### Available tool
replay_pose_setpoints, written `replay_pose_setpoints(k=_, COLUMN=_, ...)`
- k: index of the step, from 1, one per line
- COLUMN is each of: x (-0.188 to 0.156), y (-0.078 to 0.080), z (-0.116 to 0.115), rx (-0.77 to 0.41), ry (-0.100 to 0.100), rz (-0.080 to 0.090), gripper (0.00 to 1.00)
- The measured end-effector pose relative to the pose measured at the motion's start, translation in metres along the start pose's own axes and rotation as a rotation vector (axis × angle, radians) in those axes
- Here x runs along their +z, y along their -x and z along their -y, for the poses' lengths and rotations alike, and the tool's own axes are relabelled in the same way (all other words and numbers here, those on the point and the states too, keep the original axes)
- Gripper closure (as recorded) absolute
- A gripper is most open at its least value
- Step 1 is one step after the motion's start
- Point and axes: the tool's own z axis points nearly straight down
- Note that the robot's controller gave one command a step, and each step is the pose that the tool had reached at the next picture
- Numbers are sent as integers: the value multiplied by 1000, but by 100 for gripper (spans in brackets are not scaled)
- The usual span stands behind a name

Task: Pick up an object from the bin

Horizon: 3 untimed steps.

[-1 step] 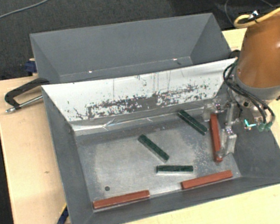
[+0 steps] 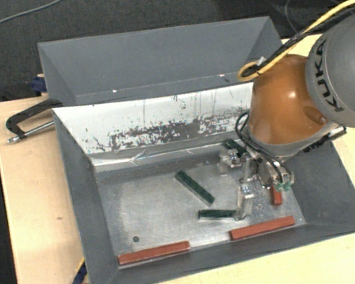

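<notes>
Hand (image 2: pixel 245 205), lower green bar (image 2: pixel 215 214) just left

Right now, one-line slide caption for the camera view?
KUKA gripper low at the right end of a dark green bar on the bin floor; two red-brown bars along the near wall.

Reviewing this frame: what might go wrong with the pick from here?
The gripper sits at the right end of the short dark green bar, not its middle; a grasp there may pivot or slip. The right-hand reddish bar by the near wall lies close and could be bumped.
</notes>
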Motion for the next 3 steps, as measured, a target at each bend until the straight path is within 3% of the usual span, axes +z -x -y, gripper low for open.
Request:
replay_pose_setpoints(k=1, x=59, y=-11, z=-5, rx=-188, ry=-3, rz=4, gripper=0)
replay_pose_setpoints(k=2, x=58, y=-11, z=-5, rx=-189, ry=-4, rz=6, gripper=100)
replay_pose_setpoints(k=3, x=-128, y=4, z=-87, rx=-795, ry=-7, rz=19, gripper=100)
